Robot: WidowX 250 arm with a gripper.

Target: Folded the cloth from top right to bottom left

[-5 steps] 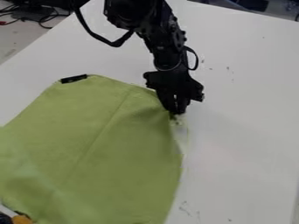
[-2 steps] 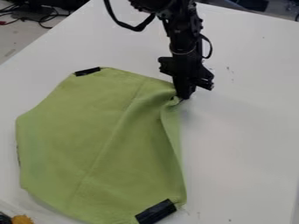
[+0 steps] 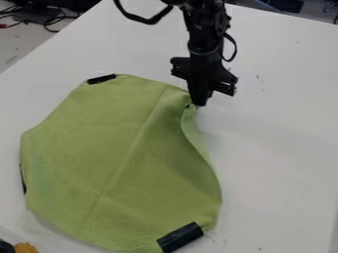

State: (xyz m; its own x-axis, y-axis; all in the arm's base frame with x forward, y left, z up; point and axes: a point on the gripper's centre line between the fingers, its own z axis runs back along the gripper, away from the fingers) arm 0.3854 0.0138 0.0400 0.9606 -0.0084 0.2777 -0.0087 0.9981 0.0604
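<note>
I see a white table [image 3: 284,148] with small dark marks [image 3: 259,79] scattered on its right side. At the lower left corner an orange thing [image 3: 25,248] sits beside a black thing [image 3: 5,247], both cut off by the edge. Past the table's upper left side, I make out black cables [image 3: 47,23] lying on a pale floor [image 3: 17,54].

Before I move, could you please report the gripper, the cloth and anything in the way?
Gripper closed on green cloth at its upper right. Fold not yet made. Orange object beyond cloth's lower left, maybe in the way.
</note>
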